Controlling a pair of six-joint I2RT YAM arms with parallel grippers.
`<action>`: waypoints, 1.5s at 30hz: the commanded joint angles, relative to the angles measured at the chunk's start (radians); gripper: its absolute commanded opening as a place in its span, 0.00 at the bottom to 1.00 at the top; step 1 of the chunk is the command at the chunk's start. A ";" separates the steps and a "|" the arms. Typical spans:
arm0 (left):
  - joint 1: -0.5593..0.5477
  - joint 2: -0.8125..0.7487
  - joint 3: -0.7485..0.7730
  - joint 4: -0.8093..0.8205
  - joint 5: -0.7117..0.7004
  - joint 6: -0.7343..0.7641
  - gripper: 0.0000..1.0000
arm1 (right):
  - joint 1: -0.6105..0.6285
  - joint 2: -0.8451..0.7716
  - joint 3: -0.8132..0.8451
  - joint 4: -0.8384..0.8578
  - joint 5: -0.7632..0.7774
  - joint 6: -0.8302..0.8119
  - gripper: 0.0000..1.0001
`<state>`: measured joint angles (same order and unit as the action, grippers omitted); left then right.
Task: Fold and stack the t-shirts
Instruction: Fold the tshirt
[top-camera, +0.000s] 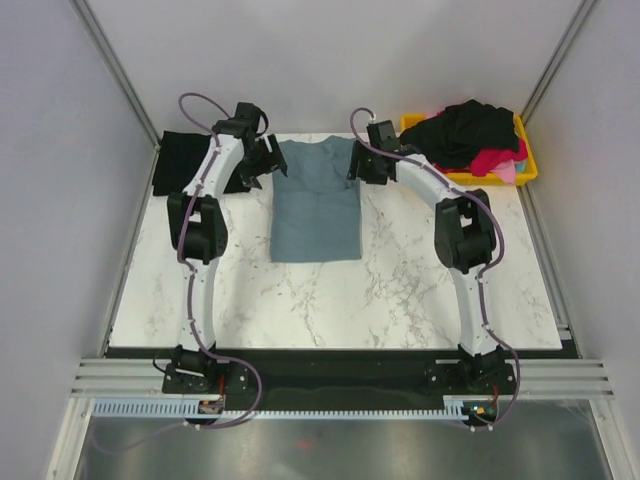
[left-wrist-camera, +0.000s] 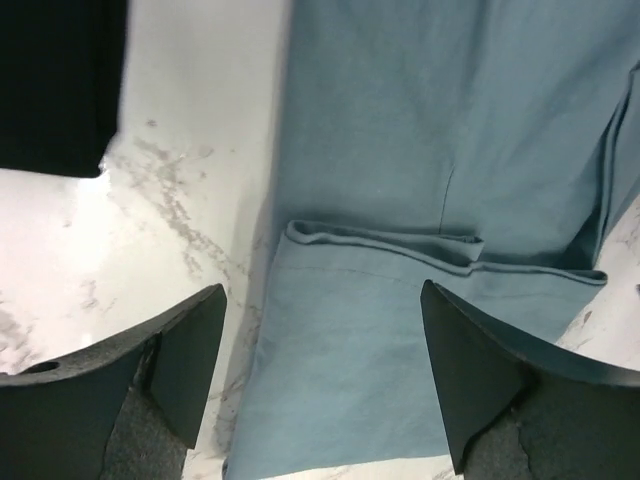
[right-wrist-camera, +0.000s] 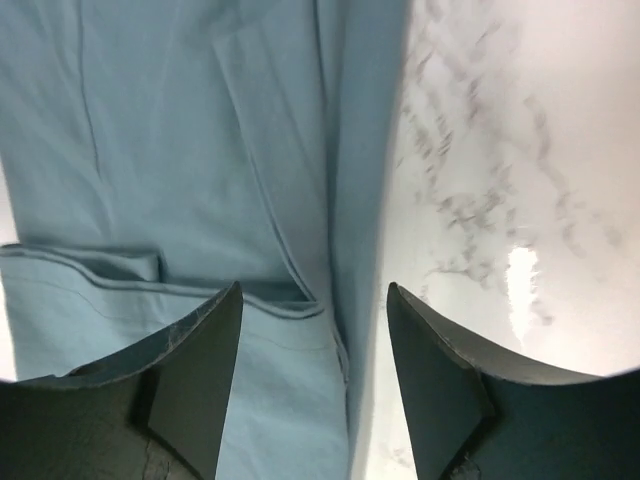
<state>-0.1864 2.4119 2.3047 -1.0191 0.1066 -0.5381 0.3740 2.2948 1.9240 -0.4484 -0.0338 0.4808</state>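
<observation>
A slate blue-grey t-shirt lies flat at the back middle of the table, its sides folded in to a narrow rectangle. My left gripper hovers at its top left corner. It is open, and in the left wrist view the cloth passes under the gap of that gripper, not pinched. My right gripper is at the top right corner, also open, and the shirt's folded edge runs between its fingers. A black t-shirt lies folded at the far left.
A yellow bin at the back right holds a heap of black and pink-red shirts. The black shirt's corner shows left of the left gripper. White marble table with walls on three sides.
</observation>
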 joint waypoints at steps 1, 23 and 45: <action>0.010 -0.141 0.026 -0.050 -0.034 -0.005 0.86 | -0.032 -0.105 0.095 -0.053 0.001 -0.030 0.68; -0.030 -0.841 -1.255 0.511 0.082 -0.054 0.79 | 0.034 -0.591 -1.027 0.465 -0.364 0.147 0.64; -0.033 -0.787 -1.466 0.729 0.090 -0.184 0.47 | 0.034 -0.462 -1.089 0.557 -0.374 0.157 0.17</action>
<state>-0.2203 1.6119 0.8585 -0.3584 0.1726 -0.6731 0.4084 1.7992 0.8562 0.1005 -0.4137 0.6445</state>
